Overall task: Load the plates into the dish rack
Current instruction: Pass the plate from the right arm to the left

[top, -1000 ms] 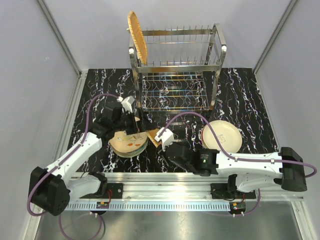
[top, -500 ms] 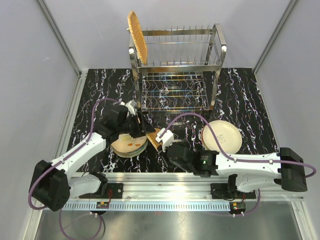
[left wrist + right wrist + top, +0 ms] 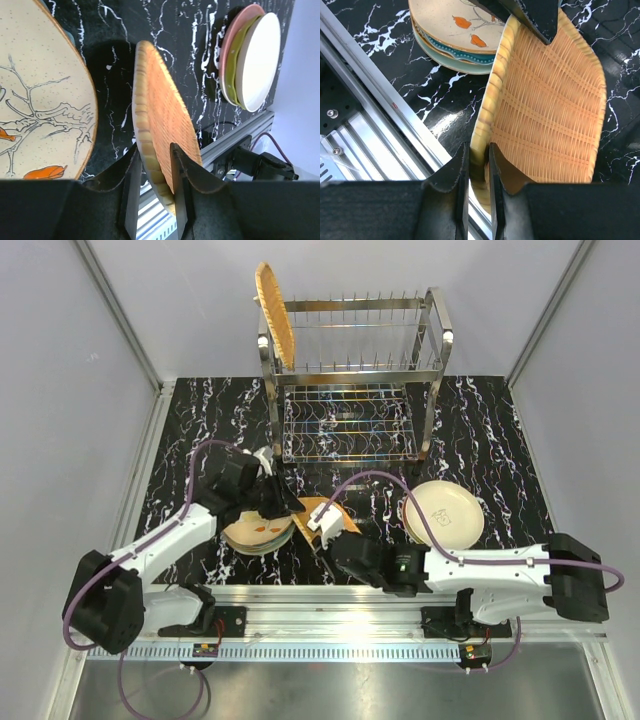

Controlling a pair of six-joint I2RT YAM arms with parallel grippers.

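An orange woven plate (image 3: 322, 510) is tilted up off the table between the two arms. My right gripper (image 3: 479, 147) is shut on its near rim. My left gripper (image 3: 155, 150) is closing on the opposite rim, one finger on each face of the woven plate (image 3: 160, 115). Just to the left lies a stack of plates (image 3: 256, 531) with a bird-and-branch plate (image 3: 455, 22) on top and a teal one (image 3: 451, 51) under it. Another stack (image 3: 445, 512), cream on top, lies at the right. The dish rack (image 3: 350, 370) stands at the back with one woven plate (image 3: 275, 315) upright at its left end.
The metal rail (image 3: 330, 598) runs along the table's near edge under both arms. The right stack (image 3: 250, 60) shows pink, yellow-green and cream rims in the left wrist view. White walls enclose the black marbled table (image 3: 480, 430) at the left, right and back.
My left gripper has come down a little and is closing on the woven plate's far rim. The right gripper kept its hold and shifted slightly.
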